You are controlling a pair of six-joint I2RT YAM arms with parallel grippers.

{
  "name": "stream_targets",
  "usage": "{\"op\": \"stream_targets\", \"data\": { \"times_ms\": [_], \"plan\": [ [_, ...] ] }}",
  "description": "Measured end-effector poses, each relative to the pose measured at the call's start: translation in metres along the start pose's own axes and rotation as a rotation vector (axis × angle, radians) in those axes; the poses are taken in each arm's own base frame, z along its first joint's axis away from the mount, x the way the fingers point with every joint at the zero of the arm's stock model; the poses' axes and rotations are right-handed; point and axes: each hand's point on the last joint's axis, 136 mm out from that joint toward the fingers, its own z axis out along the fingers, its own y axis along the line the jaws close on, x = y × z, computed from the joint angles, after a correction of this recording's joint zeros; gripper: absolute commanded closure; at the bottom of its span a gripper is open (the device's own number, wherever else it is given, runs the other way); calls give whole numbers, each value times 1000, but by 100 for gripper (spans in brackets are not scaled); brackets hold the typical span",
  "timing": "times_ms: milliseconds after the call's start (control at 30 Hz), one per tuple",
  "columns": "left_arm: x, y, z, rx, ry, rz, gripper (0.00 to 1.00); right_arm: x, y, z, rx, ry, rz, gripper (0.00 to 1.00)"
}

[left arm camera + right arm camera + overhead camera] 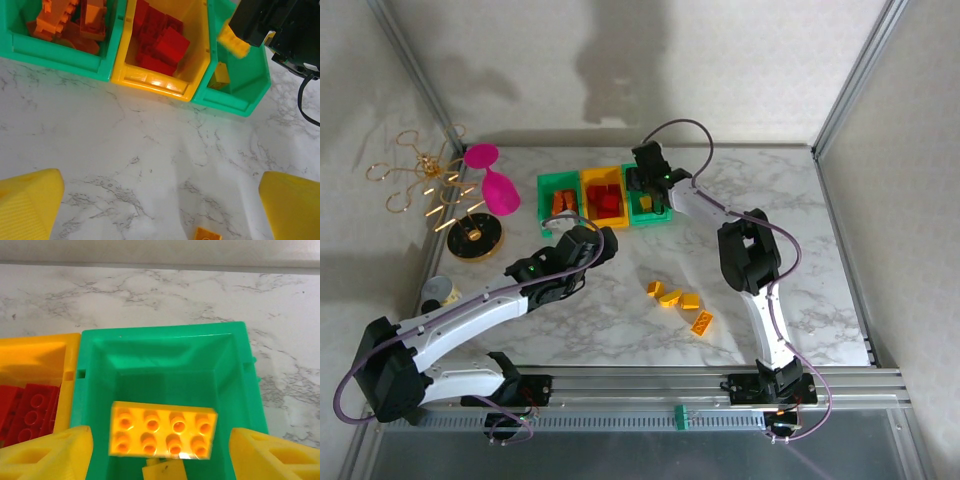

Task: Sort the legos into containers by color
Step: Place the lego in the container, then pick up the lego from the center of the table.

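Three containers stand side by side at the back: a green bin (558,195) with orange legos (70,20), a yellow bin (603,195) with red legos (160,42), and a green bin (650,207) with a yellow lego (220,75). My right gripper (645,183) hangs over that right green bin (160,350), open. A yellow eight-stud brick (162,430) sits loose between its fingers (50,455), with a gap on each side. My left gripper (578,240) is open over bare table in front of the bins. Several yellow legos (672,297) lie mid-table.
A pink goblet (495,185) and a gold wire stand (430,185) on a black round base (473,238) stand at the back left. One yellow brick (207,234) lies well to the right of my left gripper (160,210). Metal rails (720,378) run along the near edge.
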Motion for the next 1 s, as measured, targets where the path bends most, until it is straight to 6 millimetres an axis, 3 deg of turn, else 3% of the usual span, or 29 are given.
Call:
{"op": "stream_targets", "data": {
  "times_ms": [200,467,633,833,1000],
  "plan": [
    [1,-1,0,5,8,3,0,3,-3,-15,-6,9,-17,25],
    [6,-9,-14,54,19,-2,0,29,-3,-83,-50,40,-42,24],
    [26,-10,-24,83,57,9,0,75,3,-121,-85,110,-46,27],
    [51,-2,-31,86,107,26,0,152,2,-142,-98,260,-53,29],
    [63,7,-35,83,129,19,0,197,7,-155,-115,346,-103,30]
  ]
}}
